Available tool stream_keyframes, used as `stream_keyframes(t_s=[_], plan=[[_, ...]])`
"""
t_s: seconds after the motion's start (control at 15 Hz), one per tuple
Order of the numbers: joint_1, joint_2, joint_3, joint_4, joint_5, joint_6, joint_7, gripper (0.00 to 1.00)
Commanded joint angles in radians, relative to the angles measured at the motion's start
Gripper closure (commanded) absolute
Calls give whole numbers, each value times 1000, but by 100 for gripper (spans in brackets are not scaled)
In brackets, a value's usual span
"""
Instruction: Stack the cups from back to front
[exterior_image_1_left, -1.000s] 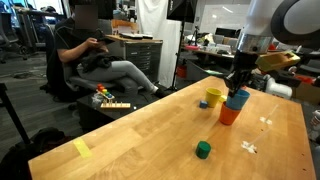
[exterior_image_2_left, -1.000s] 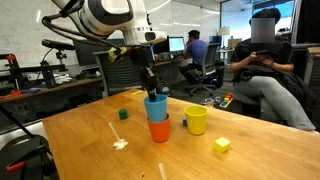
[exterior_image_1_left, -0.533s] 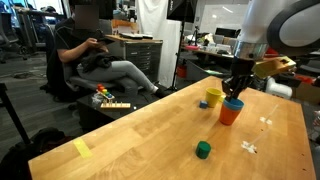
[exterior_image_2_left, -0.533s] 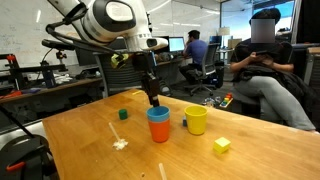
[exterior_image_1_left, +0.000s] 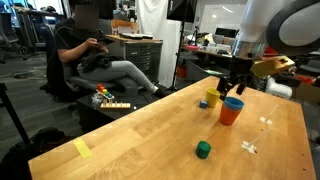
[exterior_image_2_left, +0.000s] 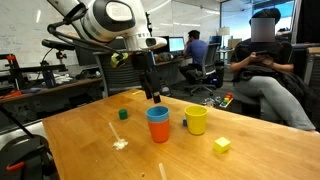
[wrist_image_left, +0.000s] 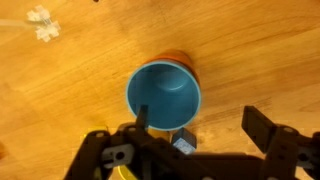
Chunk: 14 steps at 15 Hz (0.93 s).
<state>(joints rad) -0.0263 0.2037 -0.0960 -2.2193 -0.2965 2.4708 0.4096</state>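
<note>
Two nested cups (exterior_image_2_left: 158, 125) stand on a wooden office table (exterior_image_2_left: 85, 140) beneath the spread end effector (exterior_image_2_left: 155, 98).

Both exterior views are bright and evenly lit from overhead, so the wooden counter (exterior_image_1_left: 140, 130) keeps a warm, even tone, with only a small, soft shadow at the foot of the orange cup (exterior_image_2_left: 158, 130). The low resolution leaves small things grainy, and the seated person (exterior_image_2_left: 262, 60) has the face blurred out. The wrist view is softer and slightly dimmer: the blue cup (wrist_image_left: 163, 97) is fairly crisp at its rim, while the dark claw (wrist_image_left: 197, 122) along the bottom edge sits shadowed and out of focus.
</note>
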Motion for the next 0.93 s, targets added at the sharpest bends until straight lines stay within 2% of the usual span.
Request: stream_keyframes(t_s=[0.0,0.4,0.87], plan=[[29,-14,-20,-19,-46,-4,37,0],[39,15,-27,-16,-108,-3,61,0],[32,74,-29,27,-89,-17,23,0]])
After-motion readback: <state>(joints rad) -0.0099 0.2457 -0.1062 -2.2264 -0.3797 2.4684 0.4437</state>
